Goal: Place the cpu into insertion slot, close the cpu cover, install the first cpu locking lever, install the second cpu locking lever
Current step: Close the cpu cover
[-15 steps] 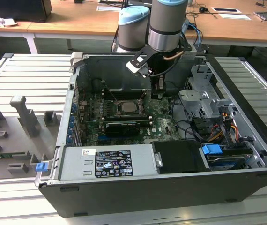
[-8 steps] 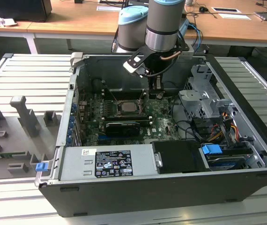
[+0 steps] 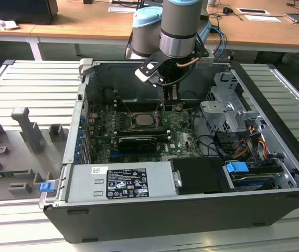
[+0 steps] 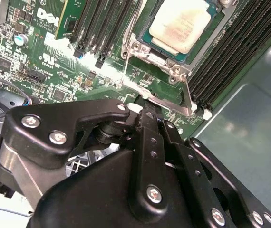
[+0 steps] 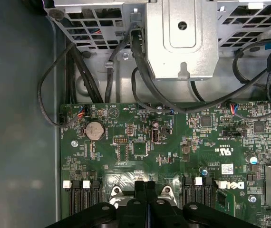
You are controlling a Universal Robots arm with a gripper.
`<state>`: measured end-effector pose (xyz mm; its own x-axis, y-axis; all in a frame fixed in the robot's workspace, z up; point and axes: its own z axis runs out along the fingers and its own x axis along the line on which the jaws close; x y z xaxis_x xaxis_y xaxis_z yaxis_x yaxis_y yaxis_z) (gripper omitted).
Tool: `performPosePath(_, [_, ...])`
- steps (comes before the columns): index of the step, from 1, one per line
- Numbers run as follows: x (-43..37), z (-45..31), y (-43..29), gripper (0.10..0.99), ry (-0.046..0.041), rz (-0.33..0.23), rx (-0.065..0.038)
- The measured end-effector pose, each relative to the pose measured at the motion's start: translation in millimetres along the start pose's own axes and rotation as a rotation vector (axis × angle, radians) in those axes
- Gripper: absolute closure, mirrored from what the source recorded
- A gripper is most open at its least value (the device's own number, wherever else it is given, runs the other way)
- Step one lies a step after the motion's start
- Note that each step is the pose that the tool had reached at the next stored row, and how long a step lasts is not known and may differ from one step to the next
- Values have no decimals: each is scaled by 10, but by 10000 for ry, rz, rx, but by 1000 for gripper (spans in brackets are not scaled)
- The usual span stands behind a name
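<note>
The cpu (image 4: 181, 21) lies flat with its silver top up in the insertion slot (image 3: 143, 121) on the green motherboard (image 5: 140, 142). The grey cpu cover (image 4: 207, 45) frames it and looks folded down around the chip. A thin metal locking lever (image 4: 126, 52) runs along one side of the socket, and a bright metal bar (image 4: 166, 105) crosses its near edge. My gripper (image 4: 147, 115) hovers at that near edge with its two black fingers (image 5: 140, 190) pressed together and nothing seen between them. In the exterior view the gripper (image 3: 165, 102) hangs just behind the socket.
Long black memory slots (image 4: 230, 57) flank the socket. A long black card (image 3: 136, 143) stands in front of it, then the power supply (image 3: 120, 181). The silver drive cage (image 5: 183, 38) and black cables (image 5: 140, 71) sit to the exterior view's right. A grey fixture board (image 3: 23, 142) lies outside the case.
</note>
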<state>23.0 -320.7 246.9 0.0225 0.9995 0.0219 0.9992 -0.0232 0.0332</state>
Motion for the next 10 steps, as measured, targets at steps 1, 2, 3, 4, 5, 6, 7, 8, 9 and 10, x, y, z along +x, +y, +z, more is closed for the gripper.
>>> performPosePath(1, [0, 0, -6, 980, 0, 0, 0])
performPosePath(2, [0, 0, -15, 980, 0, 0, 0])
performPosePath(3, [0, -1, -20, 980, 0, 0, 1])
performPosePath(4, [-1, -1, -30, 980, -1, 0, 0])
performPosePath(5, [-1, -1, -36, 980, 0, 0, 0])
performPosePath(6, [-1, -2, -49, 980, 0, 1, 0])
performPosePath(7, [-2, -2, -60, 980, -1, 0, 0])
performPosePath(8, [-2, -3, -73, 980, 0, 1, 0])
performPosePath(9, [-2, -3, -86, 980, 0, 1, 0])
performPosePath(10, [-2, -3, -96, 980, 0, 1, 0])
